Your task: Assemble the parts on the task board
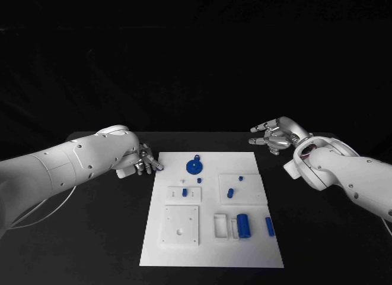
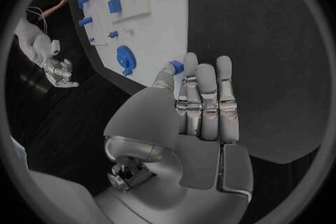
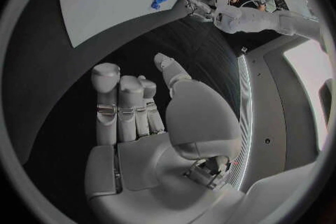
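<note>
The black bench [image 1: 93,237] carried the white board [image 1: 255,249] at its middle, long side running away from the robot.

The left arm [image 1: 50,169] came in low over the bench, and its hand [image 1: 143,161] sat just beside the board's far left corner. In the left wrist view that hand [image 2: 203,106] had its fingers held straight and close together, with a small blue part [image 2: 176,66] pinched between thumb and fingertip.

The right arm [image 1: 354,178] reached past the board's right edge. Its hand [image 1: 277,135] hung beyond the far right corner, apart from the board, fingers loosely curled and spread with nothing in them; the right wrist view showed that hand [image 3: 140,117] bare-palmed over the dark bench.

On the board, two white blocks lay near the robot: a square plate [image 1: 180,225] on the left and a small tray [image 1: 223,227] beside it. A blue cylinder [image 1: 244,224] stood just right of the tray, with a slim blue pin [image 1: 269,225] further right. A blue round disc [image 1: 195,165] lay at the far end. Between them sat a small blue peg [image 1: 184,192] and a blue piece [image 1: 232,192].
</note>
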